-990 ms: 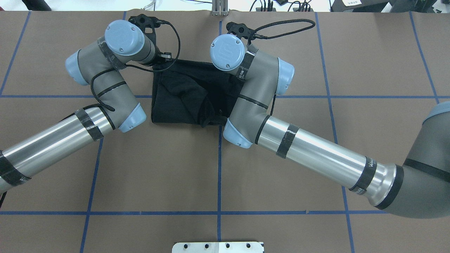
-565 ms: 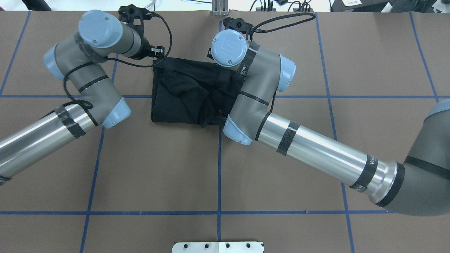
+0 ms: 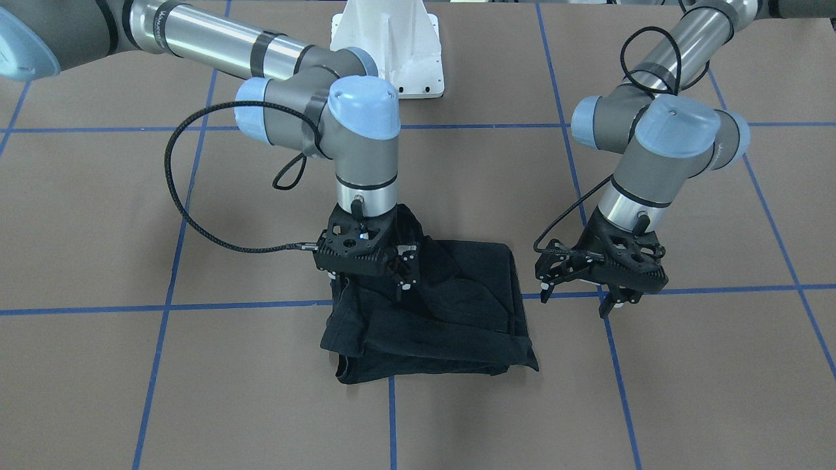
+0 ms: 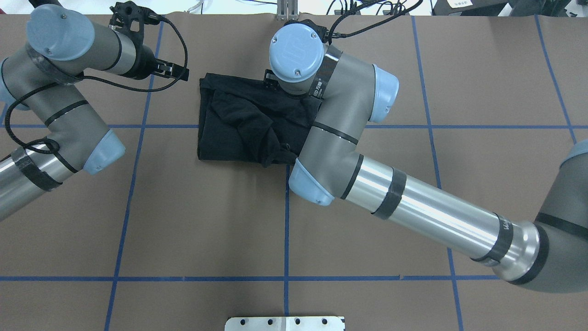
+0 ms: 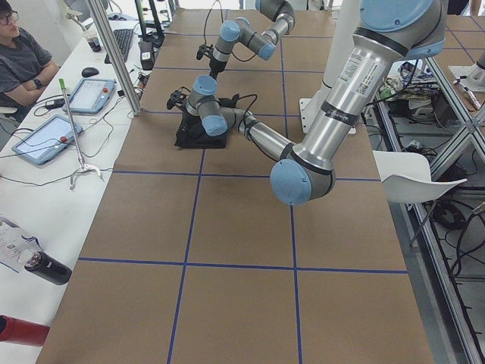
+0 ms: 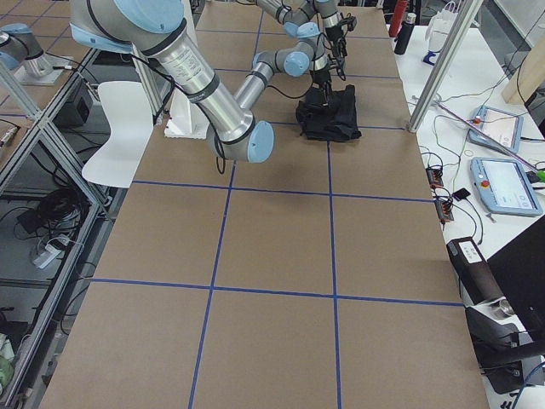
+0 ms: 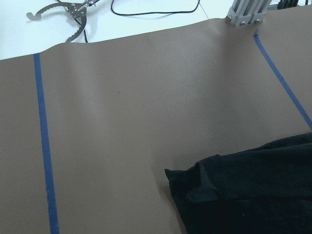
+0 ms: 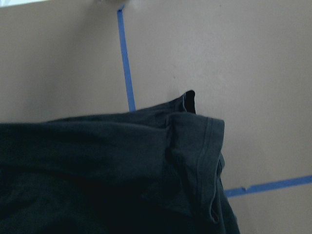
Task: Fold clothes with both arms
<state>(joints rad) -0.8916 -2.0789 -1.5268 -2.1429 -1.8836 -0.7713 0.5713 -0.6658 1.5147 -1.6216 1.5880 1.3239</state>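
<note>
The clothes are one black T-shirt (image 3: 450, 313), folded into a rumpled rectangle near the table's far middle (image 4: 239, 119), with no print showing. My right gripper (image 3: 368, 279) hangs open just above the shirt's corner, its fingers spread and nothing between them; in the overhead view the wrist hides most of it. The right wrist view looks down on a hemmed fold of the shirt (image 8: 195, 146). My left gripper (image 3: 578, 297) is open and empty above bare table, well apart from the shirt, at the far left in the overhead view (image 4: 172, 71). The left wrist view shows a shirt corner (image 7: 243, 195).
Blue tape lines grid the brown table. The white base pedestal (image 3: 392, 46) stands behind the arms. A metal plate (image 4: 285, 323) sits at the near edge. Beyond the far edge a side bench holds tablets (image 5: 45, 136) and a seated person (image 5: 23, 61).
My left arm has swung away from the shirt's far-left corner toward the left edge. The right wrist has shifted slightly toward the near edge. The shirt has stayed put.
</note>
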